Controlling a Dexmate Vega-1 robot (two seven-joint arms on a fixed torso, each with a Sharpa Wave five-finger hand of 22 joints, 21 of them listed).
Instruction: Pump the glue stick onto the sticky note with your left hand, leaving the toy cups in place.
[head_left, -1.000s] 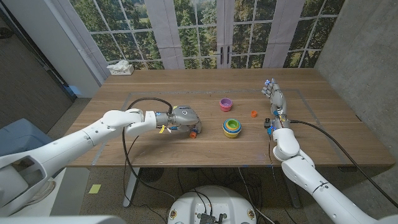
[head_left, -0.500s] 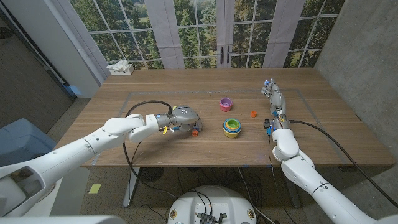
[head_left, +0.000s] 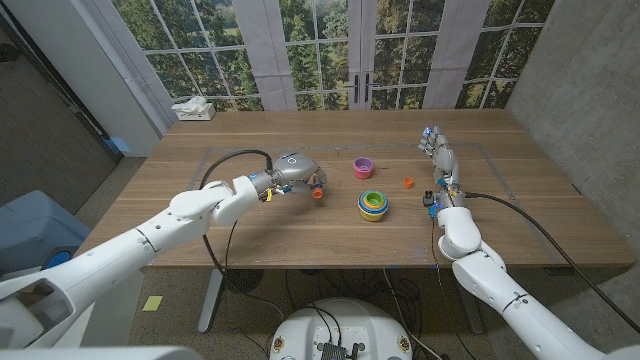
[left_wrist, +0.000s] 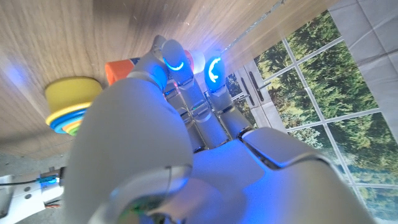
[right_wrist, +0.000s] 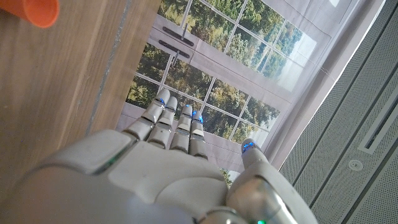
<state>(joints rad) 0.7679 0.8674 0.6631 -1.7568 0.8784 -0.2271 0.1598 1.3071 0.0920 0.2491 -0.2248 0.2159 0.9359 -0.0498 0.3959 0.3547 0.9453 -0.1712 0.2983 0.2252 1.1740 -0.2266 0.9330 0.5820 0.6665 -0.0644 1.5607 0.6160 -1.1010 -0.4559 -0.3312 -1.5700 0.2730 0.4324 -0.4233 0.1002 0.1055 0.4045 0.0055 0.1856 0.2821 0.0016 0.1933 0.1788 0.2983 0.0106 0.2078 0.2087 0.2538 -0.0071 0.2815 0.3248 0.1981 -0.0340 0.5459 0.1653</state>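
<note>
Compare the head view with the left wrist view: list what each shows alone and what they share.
Head view alone: the pink cup, the small orange piece, the right hand standing with fingers straight, and the tissue box. Left wrist view alone: the left hand's lit blue fingertips. Shared: the left hand gripping an orange-ended object, the stacked cups, the wooden table.

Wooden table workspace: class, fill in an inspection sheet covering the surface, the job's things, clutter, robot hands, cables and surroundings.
Surface: wooden table.
Job's things: orange-ended glue stick at the left fingers; pink toy cup; stacked toy cups; sticky note, nothing seen on the table.
Clutter: small orange piece; tissue box.
Robot hands: left robot hand grips the glue stick; right robot hand holds nothing, fingers straight.
Cables: black cable looping by the left arm; another cable by the right arm.
Surroundings: windows, trees outside.
</note>
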